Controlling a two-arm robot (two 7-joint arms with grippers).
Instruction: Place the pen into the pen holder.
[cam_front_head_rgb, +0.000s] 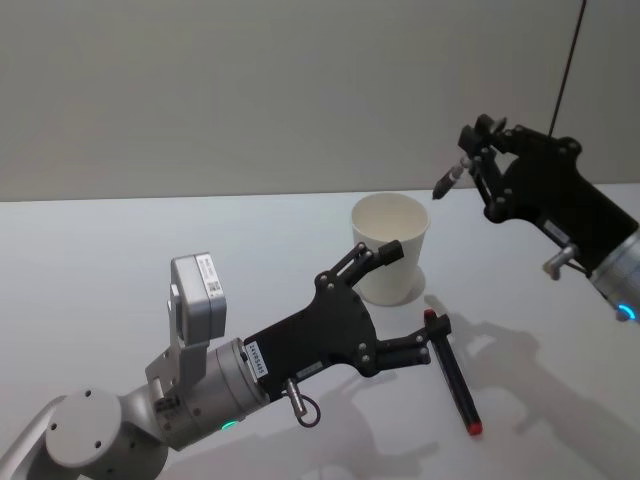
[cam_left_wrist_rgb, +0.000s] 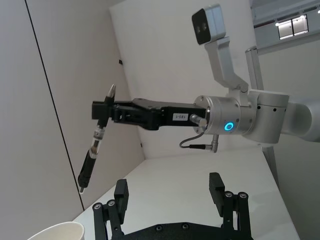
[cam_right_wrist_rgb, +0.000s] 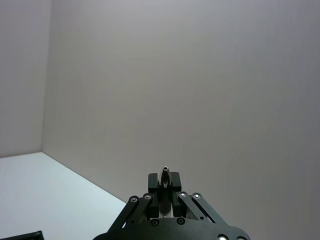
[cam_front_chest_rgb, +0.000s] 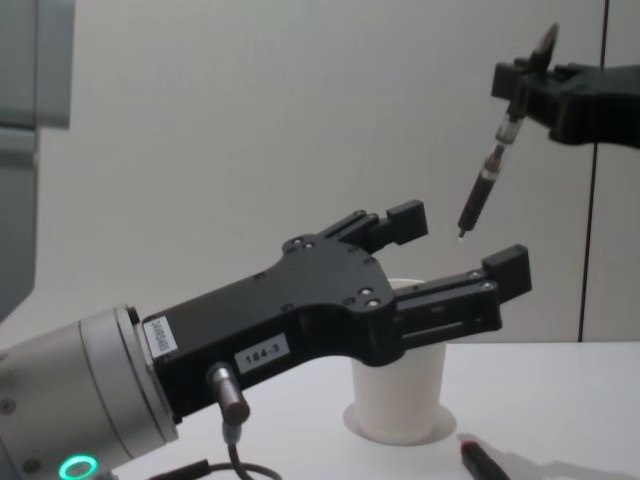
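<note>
The pen holder (cam_front_head_rgb: 390, 262) is a plain white paper cup standing upright at the middle of the table; its rim (cam_left_wrist_rgb: 55, 232) shows in the left wrist view. My right gripper (cam_front_head_rgb: 482, 160) hangs above and to the right of the cup, shut on a dark pen (cam_front_head_rgb: 447, 181) that slants with its lower tip toward the cup's rim. In the chest view the pen (cam_front_chest_rgb: 486, 183) hangs from the right gripper (cam_front_chest_rgb: 520, 85) well above the cup (cam_front_chest_rgb: 400, 400). My left gripper (cam_front_head_rgb: 415, 298) hovers open just in front of the cup, holding nothing.
A second pen (cam_front_head_rgb: 452, 372), black with red ends, lies on the table right of the left gripper; its red end (cam_front_chest_rgb: 478, 458) shows beside the cup. The white table (cam_front_head_rgb: 120, 250) runs back to a plain wall.
</note>
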